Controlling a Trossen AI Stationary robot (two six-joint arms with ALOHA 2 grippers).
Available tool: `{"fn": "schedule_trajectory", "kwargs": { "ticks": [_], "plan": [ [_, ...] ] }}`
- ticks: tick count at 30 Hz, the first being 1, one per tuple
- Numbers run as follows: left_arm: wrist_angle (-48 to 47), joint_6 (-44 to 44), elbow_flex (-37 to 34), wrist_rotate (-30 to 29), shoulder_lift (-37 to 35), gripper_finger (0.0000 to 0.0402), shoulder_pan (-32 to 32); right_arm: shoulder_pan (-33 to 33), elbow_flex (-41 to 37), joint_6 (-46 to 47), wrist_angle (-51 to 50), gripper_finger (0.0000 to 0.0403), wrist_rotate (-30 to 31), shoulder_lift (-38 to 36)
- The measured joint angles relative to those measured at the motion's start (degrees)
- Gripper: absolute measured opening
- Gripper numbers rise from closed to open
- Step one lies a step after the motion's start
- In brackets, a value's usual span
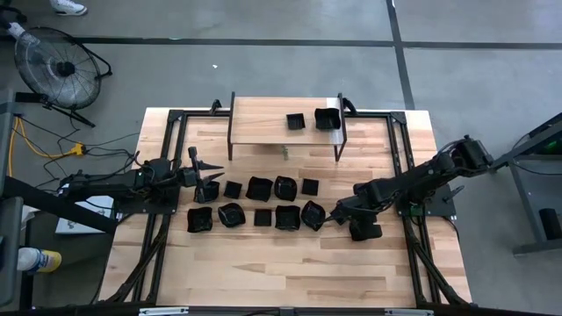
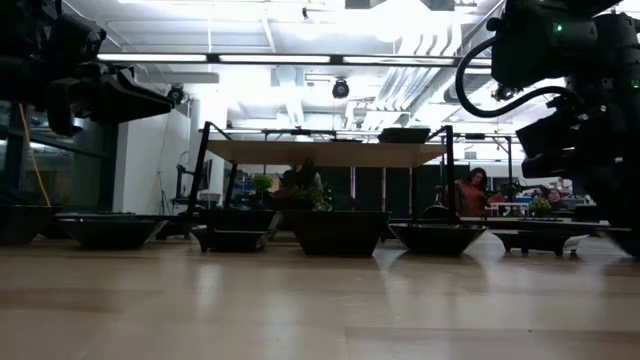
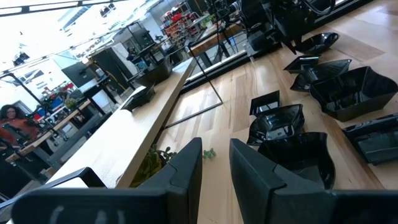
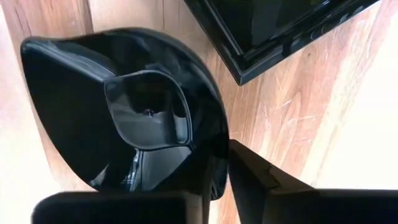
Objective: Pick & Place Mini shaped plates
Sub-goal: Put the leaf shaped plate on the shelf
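Several mini shaped plates, glossy black, lie in two rows (image 1: pixel 263 202) across the middle of the table. Two more (image 1: pixel 295 121) (image 1: pixel 327 118) sit on a small raised wooden shelf (image 1: pixel 263 114) at the far side. My right gripper (image 1: pixel 332 213) (image 4: pixel 214 174) points down at the right end of the near row, shut on a leaf-shaped plate (image 1: pixel 313 215) (image 4: pixel 124 106). My left gripper (image 1: pixel 209 173) (image 3: pixel 216 146) hangs level at the left end of the rows, open, with nothing between its fingers. My right gripper has the leaf-shaped plate's raised rim (image 4: pixel 214 158) on its right side pinched between its two fingers. One finger (image 4: pixel 255 177) stands outside the rim, the other over the plate's inside. The fingers come from above, pointing down. The plate lies flat, its base on the table.
The shelf's dark legs (image 1: pixel 231 132) (image 1: pixel 341 136) stand on the table behind the rows. A square plate (image 4: pixel 273 25) lies close beside the held one. A small green sprig (image 1: pixel 284 152) lies under the shelf. Bare wood stretches along the table's near side (image 1: pixel 281 272).
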Motion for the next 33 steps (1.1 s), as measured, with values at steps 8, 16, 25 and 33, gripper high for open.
{"fn": "schedule_trajectory", "kwargs": {
  "ticks": [8, 16, 25, 33],
  "plan": [
    [0.0, 0.0, 0.0, 0.0, 0.0, 0.0078, 0.0, 0.0, 0.1, 1.8, -0.8, 0.0004, -3.5, -0.1],
    [0.0, 0.0, 0.0, 0.0, 0.0, 0.0078, 0.0, 0.0, 0.5, 7.9, -2.4, 0.0001, -6.8, -4.5],
    [0.0, 0.0, 0.0, 0.0, 0.0, 0.0078, 0.0, -0.2, 6.9, 11.8, -4.3, 0.0001, -5.1, -10.7],
    [0.0, 0.0, 0.0, 0.0, 0.0, 0.0078, 0.0, -4.8, 15.2, 6.9, -4.1, 0.0000, -2.8, -11.1]
  ]
}}
